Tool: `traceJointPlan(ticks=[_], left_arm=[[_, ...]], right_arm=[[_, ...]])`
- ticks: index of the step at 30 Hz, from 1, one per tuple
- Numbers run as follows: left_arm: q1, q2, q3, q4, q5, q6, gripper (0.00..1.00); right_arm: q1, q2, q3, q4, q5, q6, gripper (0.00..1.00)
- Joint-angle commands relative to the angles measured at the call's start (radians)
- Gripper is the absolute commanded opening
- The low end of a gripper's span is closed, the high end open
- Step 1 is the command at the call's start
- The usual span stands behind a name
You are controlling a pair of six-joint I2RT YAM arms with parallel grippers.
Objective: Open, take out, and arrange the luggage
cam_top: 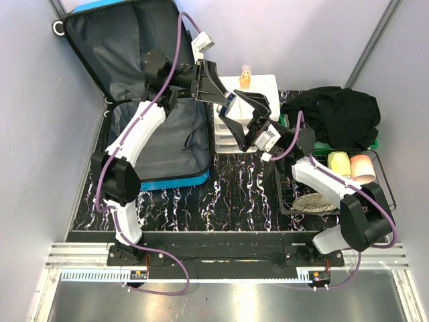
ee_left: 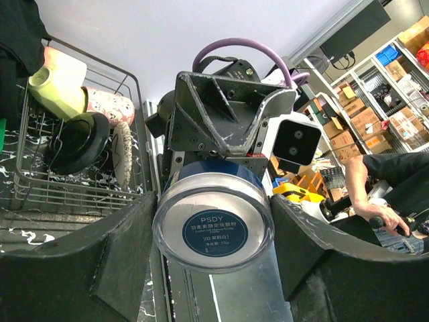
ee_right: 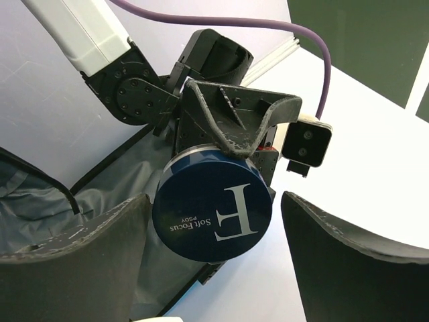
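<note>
The blue suitcase point(cam_top: 175, 181) lies open at the left. Its lid point(cam_top: 120, 47) leans on the back wall, showing grey lining, which also shows in the right wrist view point(ee_right: 100, 181). A round navy powder jar point(cam_top: 230, 104) hangs in the air above the white drawer unit, between both grippers. My left gripper point(ee_left: 213, 198) is shut on the jar point(ee_left: 213, 231); its clear bottom faces that camera. My right gripper point(ee_right: 214, 198) is open and straddles the jar's navy lid point(ee_right: 213, 213), with a gap at one finger. The two grippers point(cam_top: 226, 99) point(cam_top: 237, 109) meet nose to nose.
A white three-drawer organiser point(cam_top: 228, 137) stands right of the suitcase, a small bottle point(cam_top: 245, 77) on top. Black clothing point(cam_top: 338, 117) lies on a green tray point(cam_top: 373, 143). A wire rack point(cam_top: 288, 194) holds a yellow cup point(cam_top: 338, 162), a pink cup point(cam_top: 362, 166) and a plate point(cam_top: 315, 201).
</note>
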Motion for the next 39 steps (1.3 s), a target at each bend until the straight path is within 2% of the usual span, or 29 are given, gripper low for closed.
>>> traceJointPlan(ticks=[1, 8, 11, 12, 13, 14, 17, 18, 19, 20, 21, 22, 24, 25, 27, 28, 30, 31, 36, 39], left_arm=[[-0.003, -0.006, 0.054, 0.019, 0.014, 0.016, 0.29], [-0.005, -0.014, 0.041, 0.032, 0.017, 0.012, 0.32], [-0.002, -0.023, 0.024, 0.048, 0.012, 0.008, 0.56], [0.004, -0.023, 0.021, 0.052, 0.011, 0.008, 0.78], [0.010, -0.032, 0.005, 0.061, -0.006, 0.012, 0.96], [0.020, -0.038, -0.007, 0.058, -0.023, 0.022, 0.99], [0.075, -0.055, -0.021, -0.049, -0.097, 0.123, 0.99], [0.107, -0.058, -0.010, -0.129, -0.118, 0.257, 0.99], [0.122, -0.058, 0.048, -0.394, -0.180, 0.363, 0.99], [0.135, -0.043, 0.103, -0.566, -0.222, 0.490, 0.99], [0.150, -0.027, 0.167, -0.741, -0.274, 0.752, 0.99], [0.152, -0.018, 0.280, -0.988, -0.416, 0.857, 0.99], [0.164, -0.024, 0.317, -1.108, -0.573, 1.030, 0.99], [0.171, -0.039, 0.285, -1.104, -0.653, 1.054, 0.99], [0.205, -0.123, 0.143, -1.041, -0.695, 1.100, 0.99], [0.217, -0.156, 0.092, -0.956, -0.683, 1.112, 0.99], [0.239, -0.211, 0.007, -0.903, -0.718, 1.141, 0.99], [0.238, -0.221, 0.001, -0.909, -0.723, 1.158, 0.99], [0.241, -0.263, -0.065, -0.900, -0.710, 1.247, 0.99], [0.239, -0.276, -0.093, -0.899, -0.713, 1.241, 0.99]], right_arm=[[0.009, -0.012, 0.000, 0.033, -0.023, -0.031, 0.81], [0.009, -0.029, 0.000, -0.035, -0.032, -0.032, 0.60], [0.006, -0.044, 0.007, -0.088, -0.022, -0.014, 0.55], [0.006, -0.055, 0.017, -0.110, -0.006, -0.005, 0.55], [0.003, -0.064, 0.021, -0.134, -0.003, 0.003, 0.55], [0.001, -0.072, 0.026, -0.183, 0.000, 0.004, 0.54], [-0.013, -0.109, 0.037, -0.306, 0.012, 0.017, 0.53], [-0.014, -0.130, 0.046, -0.349, 0.017, 0.029, 0.52], [-0.020, -0.142, 0.053, -0.395, 0.021, 0.035, 0.52], [-0.027, -0.152, 0.064, -0.509, 0.031, 0.041, 0.52], [-0.031, -0.162, 0.102, -0.576, 0.040, 0.050, 0.50], [-0.036, -0.165, 0.119, -0.632, 0.050, 0.060, 0.50], [-0.045, -0.153, 0.199, -0.822, 0.048, 0.055, 0.50], [-0.048, -0.149, 0.230, -0.899, 0.052, 0.058, 0.49], [-0.059, -0.117, 0.318, -1.071, 0.040, 0.066, 0.49], [-0.060, -0.103, 0.352, -1.136, 0.035, 0.067, 0.49], [-0.065, -0.055, 0.441, -1.285, 0.064, 0.070, 0.48], [-0.068, -0.040, 0.472, -1.405, 0.070, 0.067, 0.48], [-0.093, 0.089, 0.667, -1.621, 0.055, 0.025, 0.48], [-0.094, 0.173, 0.780, -1.728, 0.090, -0.018, 0.48]])
